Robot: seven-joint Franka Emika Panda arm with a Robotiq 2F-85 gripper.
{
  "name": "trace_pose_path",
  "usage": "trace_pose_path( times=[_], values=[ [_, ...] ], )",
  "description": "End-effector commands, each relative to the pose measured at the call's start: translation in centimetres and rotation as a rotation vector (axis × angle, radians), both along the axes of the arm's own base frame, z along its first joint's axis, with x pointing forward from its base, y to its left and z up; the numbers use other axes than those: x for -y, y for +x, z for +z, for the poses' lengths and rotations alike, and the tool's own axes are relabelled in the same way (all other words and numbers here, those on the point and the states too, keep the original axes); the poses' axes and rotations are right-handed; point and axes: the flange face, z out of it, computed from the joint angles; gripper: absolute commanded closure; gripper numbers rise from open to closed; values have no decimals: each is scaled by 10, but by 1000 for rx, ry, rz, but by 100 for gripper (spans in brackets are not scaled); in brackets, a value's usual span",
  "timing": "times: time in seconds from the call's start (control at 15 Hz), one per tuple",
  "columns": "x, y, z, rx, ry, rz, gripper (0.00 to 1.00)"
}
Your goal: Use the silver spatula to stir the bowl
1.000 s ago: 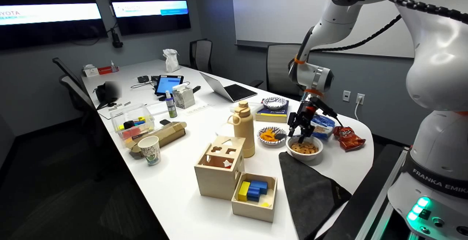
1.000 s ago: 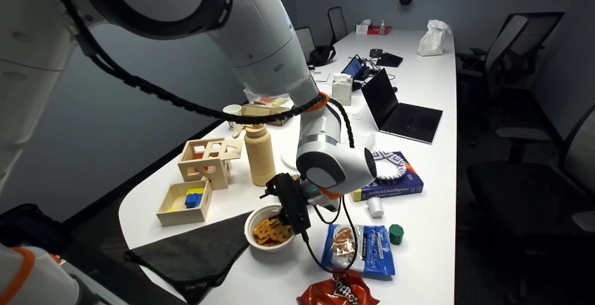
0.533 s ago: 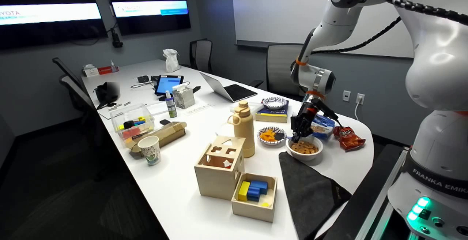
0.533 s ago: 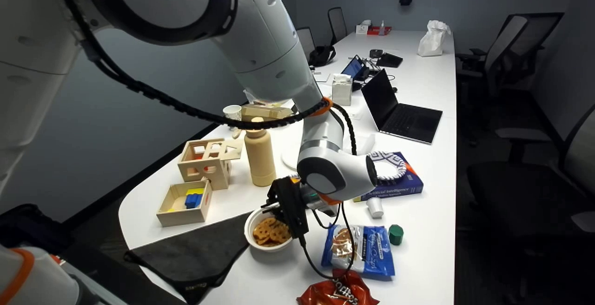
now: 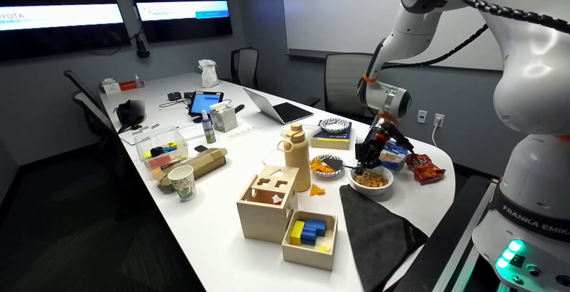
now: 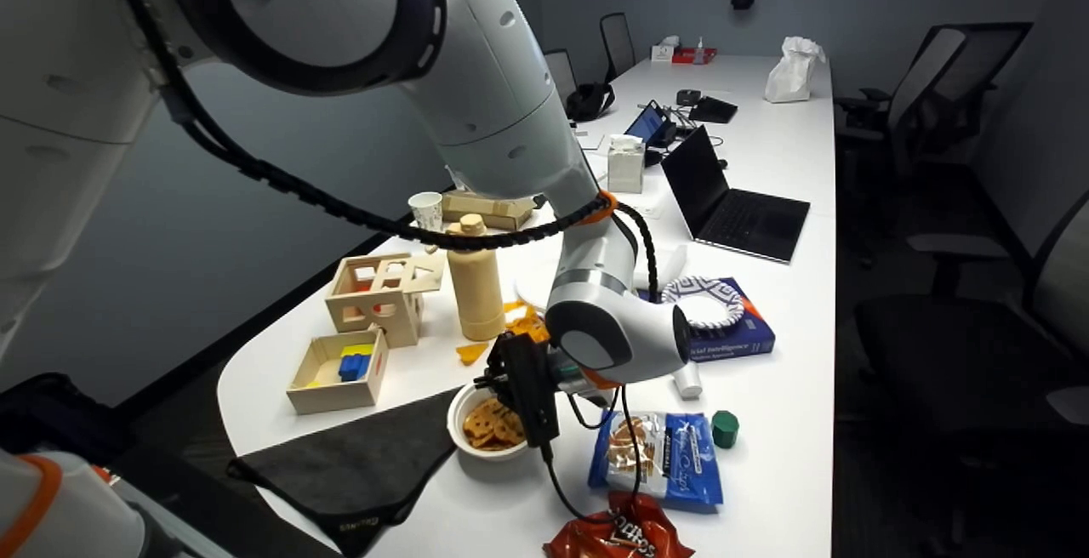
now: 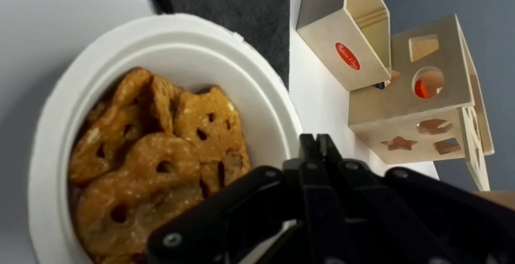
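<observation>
The pincer [image 7: 316,139] squeezes the spatula [image 5: 333,164] by its handle; the flat end is in the patterned bowl [image 5: 328,175] with orange chips [image 5: 317,166]. One loose chip [image 5: 317,190] lies nearby on the surface [image 5: 222,221]. The white bowl [image 7: 52,135] has brown crackers [image 7: 161,175], the little wooden box [image 5: 309,256] blue and yellow blocks [image 5: 309,235].

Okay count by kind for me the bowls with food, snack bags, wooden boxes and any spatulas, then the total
Filled bowls, white bowl and patterned bowl: 2
Snack bags, blue bag and red bag: 2
Wooden boxes, shape sorter and open box: 2
Spatula: 1
Total: 7
</observation>
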Motion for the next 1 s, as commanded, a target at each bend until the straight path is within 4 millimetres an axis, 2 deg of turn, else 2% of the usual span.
trace_pose_path(
  times=[0.0, 0.2, 0.33, 0.53, 0.73, 0.93],
  values=[
    [7, 1, 26, 28, 20, -22, 99],
    [3, 4, 60, 15, 0, 11, 99],
    [-7, 12, 85, -39, -48, 43, 99],
    [-32, 40, 108, -169, -156, 77, 99],
    [-70, 67, 111, -297, -249, 115, 99],
    [-99, 81, 103, -427, -347, 147, 99]
  ],
)
